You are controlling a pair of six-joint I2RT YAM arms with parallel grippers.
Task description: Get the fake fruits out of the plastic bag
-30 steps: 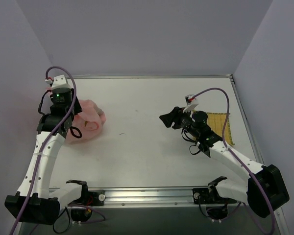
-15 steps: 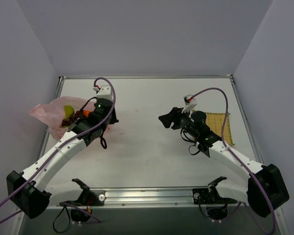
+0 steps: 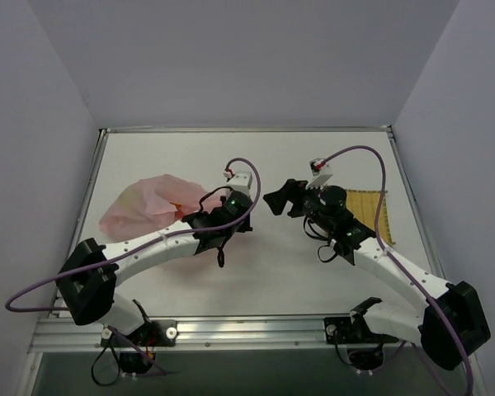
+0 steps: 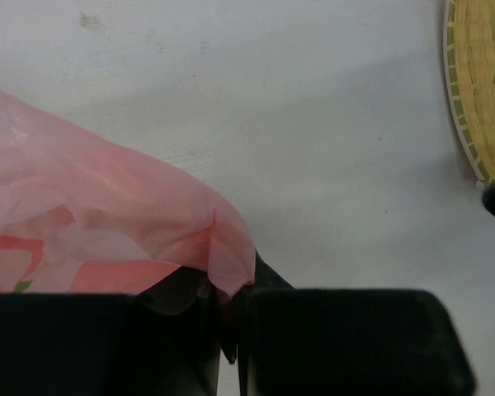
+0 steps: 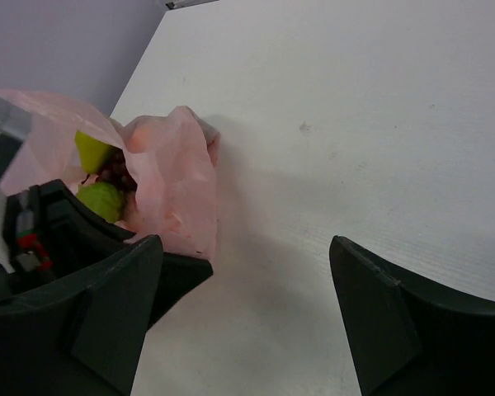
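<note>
The pink, translucent plastic bag [image 3: 144, 208] sits crumpled on the white worktop [image 3: 272, 157], left of centre in the overhead view, with its mouth turned toward the right of the frame. The fake fruits are inside it. In the right wrist view, at the left of the frame, the opening shows a lime-green fruit [image 5: 91, 151], a second green fruit [image 5: 101, 200] below it, and a dark red grape bunch [image 5: 115, 172] between the two. In the left wrist view an orange-red patch with a green speck shows through the film at the lower left, but which fruit it is cannot be told. The left pincer [image 3: 191, 219] meets the bag at its right-hand edge. Seen from its own wrist camera, at the bottom centre of the frame, its jaws are pressed together with a fold of the bag's rim pinched between them. The right pincer [image 3: 276, 200] stands right of centre in the overhead view, pointing toward the bag but apart from it. Its two fingers [image 5: 107, 313] are spread wide at the lower corners of its wrist view, with only bare worktop between them. A yellow woven mat [image 3: 370, 210] lies flat at the right edge of the worktop, partly covered by the right arm.
</note>
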